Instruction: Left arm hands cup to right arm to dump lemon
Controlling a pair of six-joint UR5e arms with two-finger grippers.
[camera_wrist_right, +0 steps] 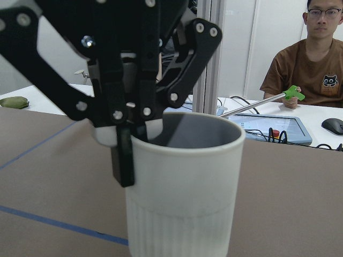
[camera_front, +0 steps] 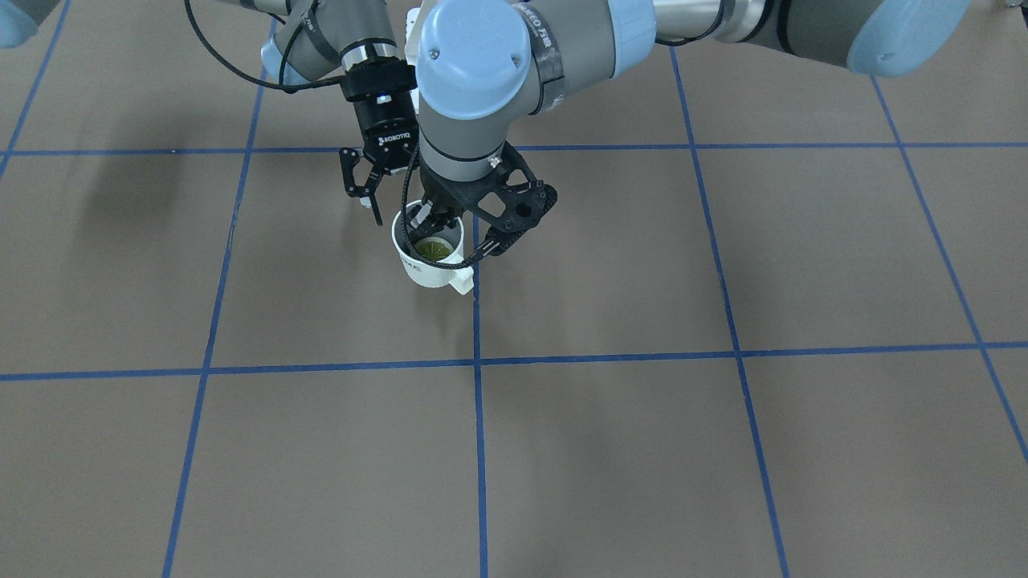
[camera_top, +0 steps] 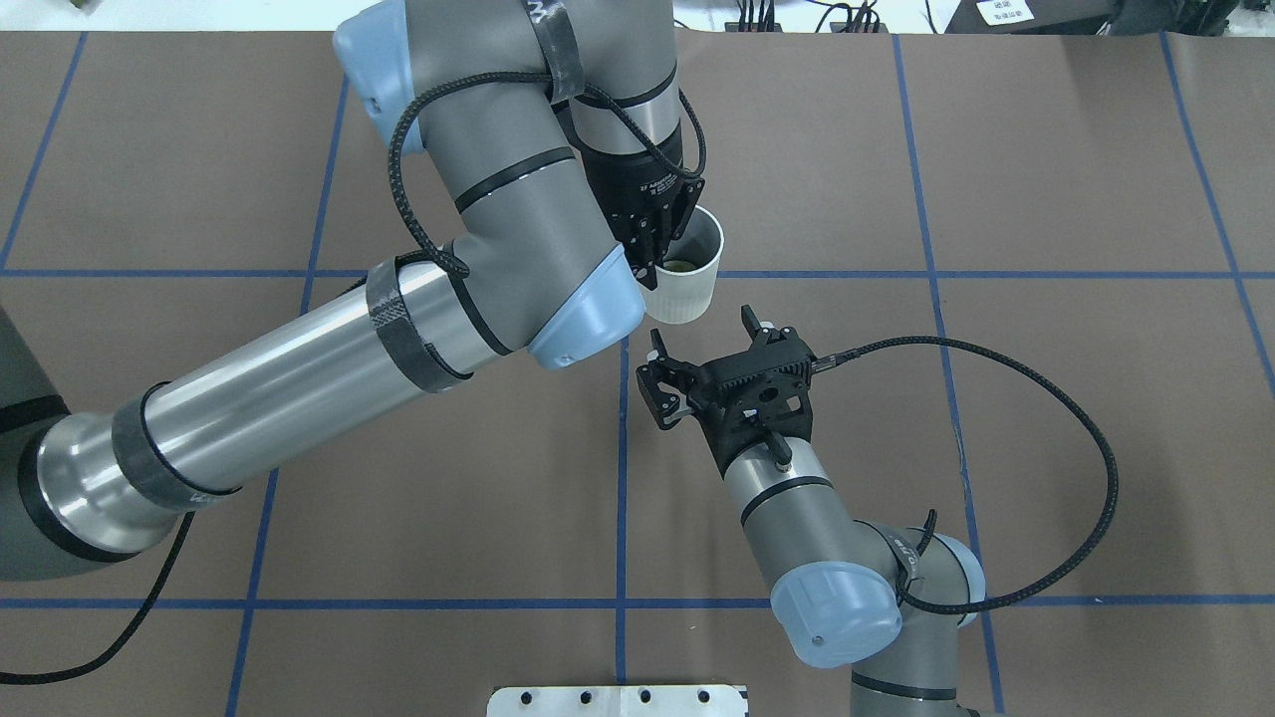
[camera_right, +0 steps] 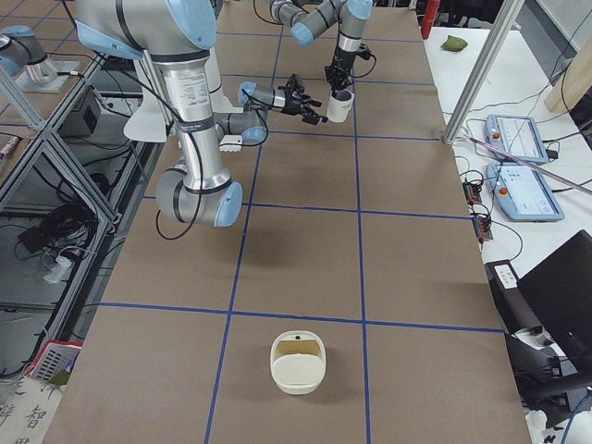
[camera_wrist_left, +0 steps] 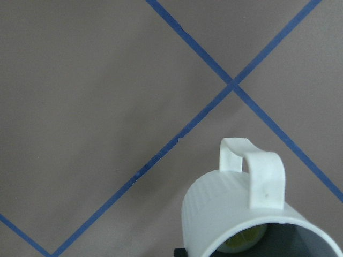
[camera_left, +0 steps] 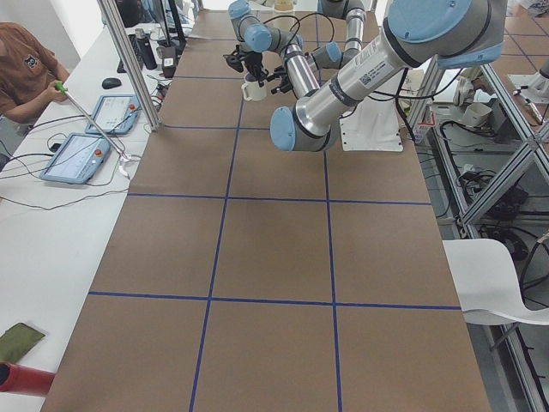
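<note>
The cup is matt white, smooth above, ribbed below. The table covering looks matt, paper-like brown.

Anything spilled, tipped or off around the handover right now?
Nothing stands out. The white ribbed mug is upright, left tool clamped on its rim, yellow-green lemon piece inside, right tool open beside it.

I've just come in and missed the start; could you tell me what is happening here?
The left gripper is pinching the white cup by its rim, with the lemon lying inside. The right gripper is open right beside the cup and does not appear to touch it, so the handover is not yet done.
</note>
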